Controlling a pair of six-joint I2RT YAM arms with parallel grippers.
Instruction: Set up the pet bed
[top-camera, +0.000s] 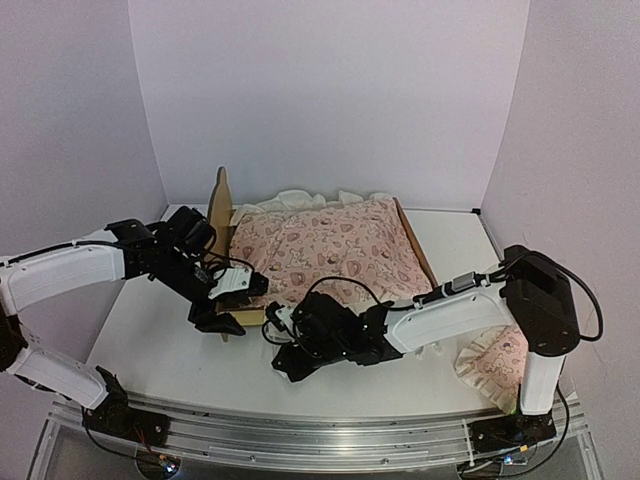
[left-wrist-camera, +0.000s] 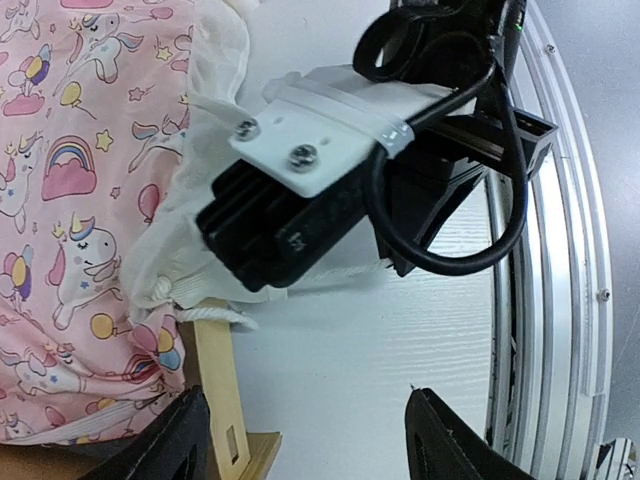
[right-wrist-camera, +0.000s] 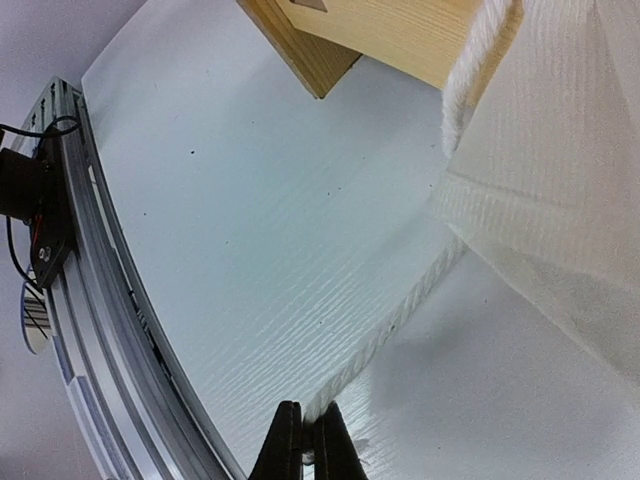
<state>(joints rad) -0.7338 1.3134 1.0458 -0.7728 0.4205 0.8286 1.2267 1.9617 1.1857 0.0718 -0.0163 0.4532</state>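
The pet bed (top-camera: 412, 238) is a light plywood frame with its headboard (top-camera: 218, 205) at the left. A pink printed cover (top-camera: 325, 248) with a cream ruffle lies over it. My left gripper (top-camera: 235, 303) hovers at the bed's near left corner. In the left wrist view this gripper (left-wrist-camera: 305, 405) is open, with a wooden rail (left-wrist-camera: 222, 385) beside its left finger and bare table in the gap. My right gripper (top-camera: 290, 360) sits low in front of the bed. It (right-wrist-camera: 308, 428) is shut on a white cord (right-wrist-camera: 400, 315) that runs from the cover's ruffle (right-wrist-camera: 550, 170).
A small pink ruffled pillow (top-camera: 495, 362) lies at the near right by the right arm's base. The metal rail (top-camera: 320, 430) runs along the table's near edge. White walls close in the back and sides. The right arm's wrist (left-wrist-camera: 300, 190) is close beside my left gripper.
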